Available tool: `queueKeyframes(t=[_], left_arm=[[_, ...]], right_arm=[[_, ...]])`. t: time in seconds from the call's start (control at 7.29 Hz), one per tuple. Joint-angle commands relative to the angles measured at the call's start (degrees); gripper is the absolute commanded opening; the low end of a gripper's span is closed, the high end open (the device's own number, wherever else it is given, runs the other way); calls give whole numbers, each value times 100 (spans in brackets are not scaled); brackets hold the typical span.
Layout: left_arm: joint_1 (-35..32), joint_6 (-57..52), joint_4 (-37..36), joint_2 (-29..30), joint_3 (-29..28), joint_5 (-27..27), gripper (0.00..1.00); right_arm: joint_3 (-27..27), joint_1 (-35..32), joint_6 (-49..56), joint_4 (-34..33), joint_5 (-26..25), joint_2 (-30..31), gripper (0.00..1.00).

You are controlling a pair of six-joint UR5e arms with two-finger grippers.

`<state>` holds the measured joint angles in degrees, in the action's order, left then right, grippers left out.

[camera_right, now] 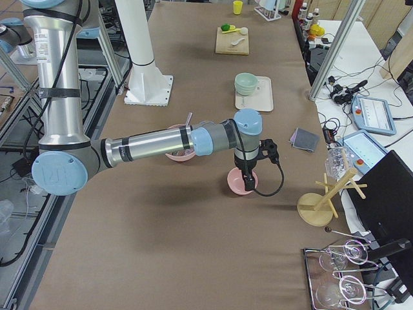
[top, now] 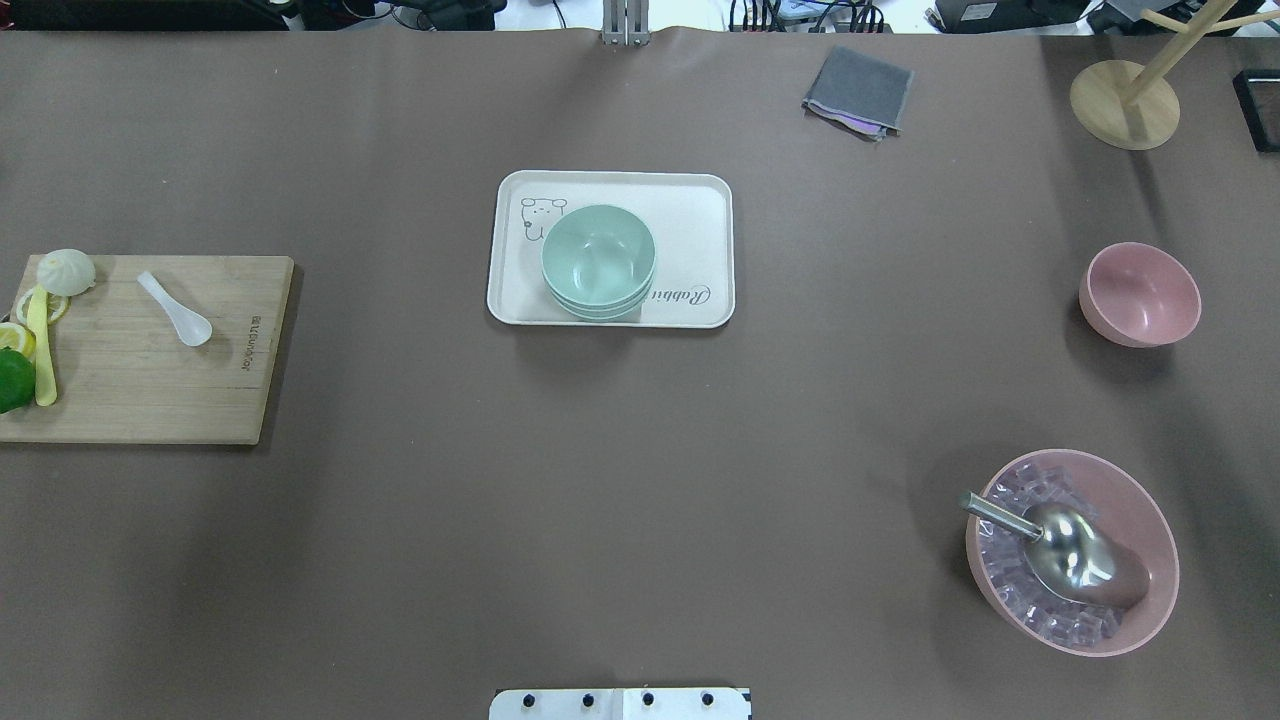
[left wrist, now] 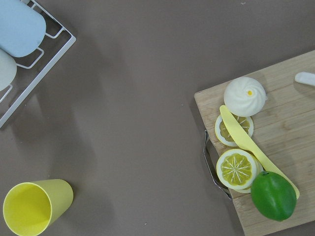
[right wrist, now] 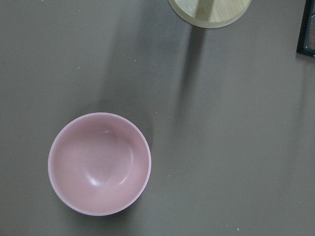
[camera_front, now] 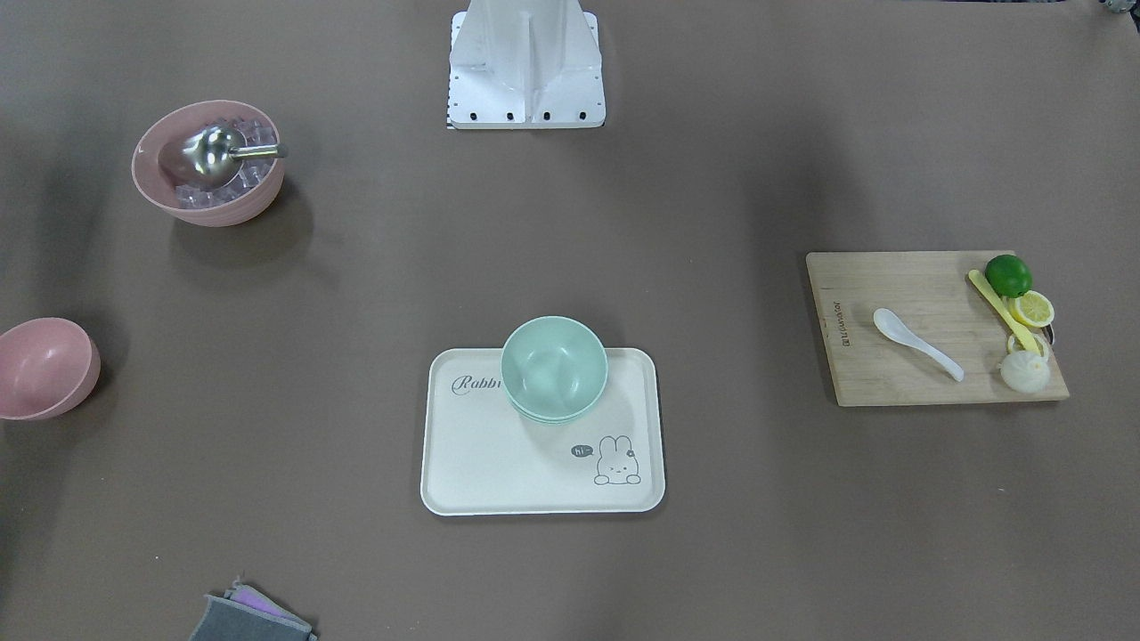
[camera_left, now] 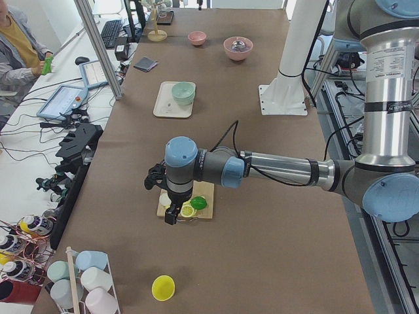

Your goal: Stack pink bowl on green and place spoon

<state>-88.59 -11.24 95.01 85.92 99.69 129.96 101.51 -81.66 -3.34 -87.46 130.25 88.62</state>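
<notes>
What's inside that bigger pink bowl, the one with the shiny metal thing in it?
The big pink bowl holds clear ice cubes, with a metal scoop lying on top of them. The cubes and scoop cover the bowl's bottom, so anything beneath them cannot be seen.

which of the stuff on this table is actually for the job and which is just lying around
For the job: empty pink bowl, green bowls, white spoon.

Just lying about: tray, ice bowl, metal scoop, cutting board, lime, lemon slices, bun, yellow knife, grey cloth, wooden stand, yellow cup.
</notes>
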Motion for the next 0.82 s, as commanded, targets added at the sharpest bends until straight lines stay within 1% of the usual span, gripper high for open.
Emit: queueKeyframes(t=[0.0,0.41,0.55,0.69], left_arm=[[0,-262,61,-206,33,46,98],[-9,-335,228,-480,59,64,98],[-9,-326,507,-898,190,56,98],[-18,-248,945,-989,174,64,98]], right_arm=[[26,0,0,0,1,49,100],[9,18,-9,0,-8,50,100],[18,27,-9,0,0,59,100],[1,53,-9,-8,-8,67,100]])
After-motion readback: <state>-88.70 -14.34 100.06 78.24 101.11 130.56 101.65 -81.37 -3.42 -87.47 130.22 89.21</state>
